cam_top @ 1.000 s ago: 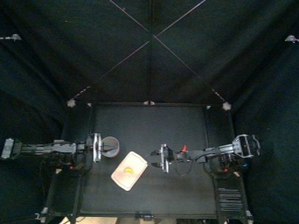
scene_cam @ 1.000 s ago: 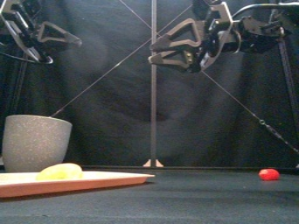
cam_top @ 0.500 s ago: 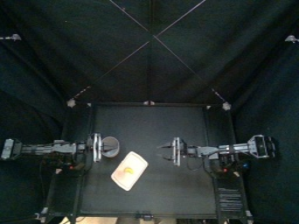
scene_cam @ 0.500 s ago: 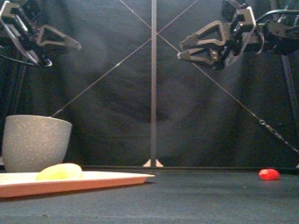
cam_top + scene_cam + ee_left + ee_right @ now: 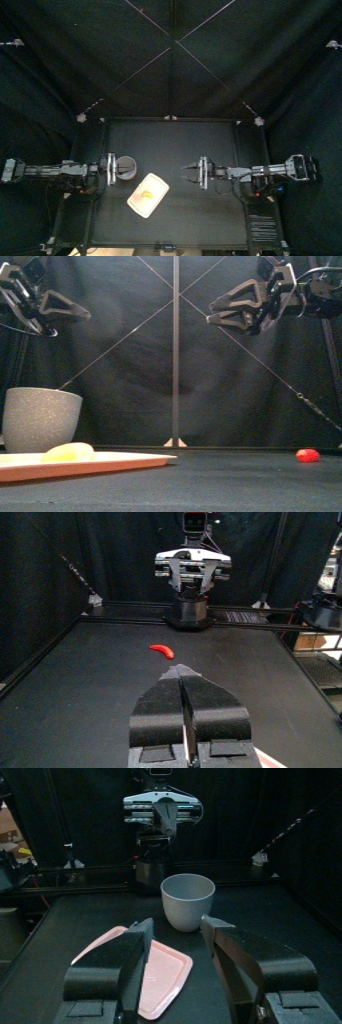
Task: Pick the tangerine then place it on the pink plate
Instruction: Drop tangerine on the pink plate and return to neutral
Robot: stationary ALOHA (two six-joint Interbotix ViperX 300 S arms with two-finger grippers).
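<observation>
Tangerine (image 5: pixel 67 452) on pink plate (image 5: pixel 128 460), right pincer (image 5: pixel 175 924) empty overhead.

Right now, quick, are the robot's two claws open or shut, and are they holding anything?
Left gripper: shut, holding nothing.
Right gripper: open, holding nothing.

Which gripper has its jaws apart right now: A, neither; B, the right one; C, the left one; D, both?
B: the right gripper shows its jaws spread, with the pink tray and grey cup seen between them, while the left gripper has its jaws pressed together.
</observation>
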